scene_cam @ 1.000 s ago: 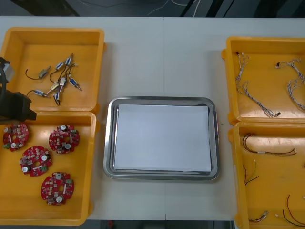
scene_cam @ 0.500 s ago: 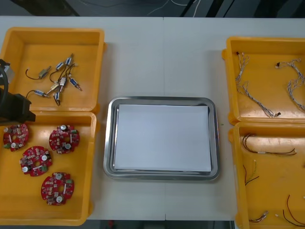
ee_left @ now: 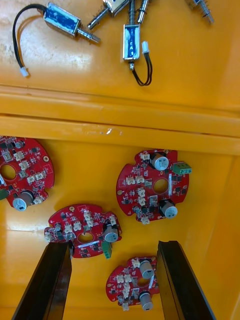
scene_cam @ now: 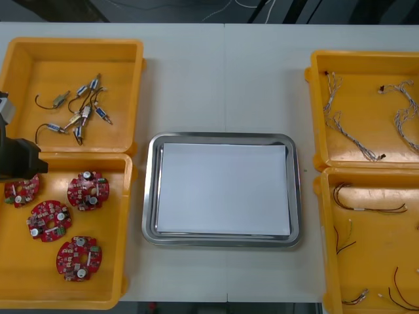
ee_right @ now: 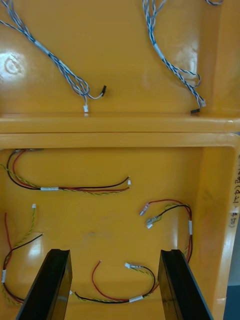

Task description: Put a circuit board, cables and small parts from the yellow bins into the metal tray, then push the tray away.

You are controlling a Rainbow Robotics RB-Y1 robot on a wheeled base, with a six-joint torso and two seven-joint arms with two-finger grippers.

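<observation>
Several round red circuit boards (scene_cam: 87, 191) lie in the near left yellow bin (scene_cam: 124, 229). My left gripper (scene_cam: 23, 163) hangs over that bin's far left corner, above the leftmost board (scene_cam: 19, 191). In the left wrist view the left gripper (ee_left: 115, 285) is open, with one board (ee_left: 134, 286) between its fingers (ee_left: 47, 282) and well below them. The right gripper (ee_right: 115, 287) is open above red, yellow and black cables (ee_right: 120, 296) in the near right bin (ee_right: 220, 200). The metal tray (scene_cam: 152, 190), white inside, sits in the middle.
Small metal parts (scene_cam: 78, 111) lie in the far left bin (scene_cam: 39, 72). Twisted blue and white cables (scene_cam: 347, 127) fill the far right bin (scene_cam: 314, 104). The ridge (ee_left: 120, 117) where the two left bins meet runs just beyond the boards.
The left gripper has shifted slightly toward the table's front edge, from the ridge between the left bins to over the board bin. Nothing else has moved.
</observation>
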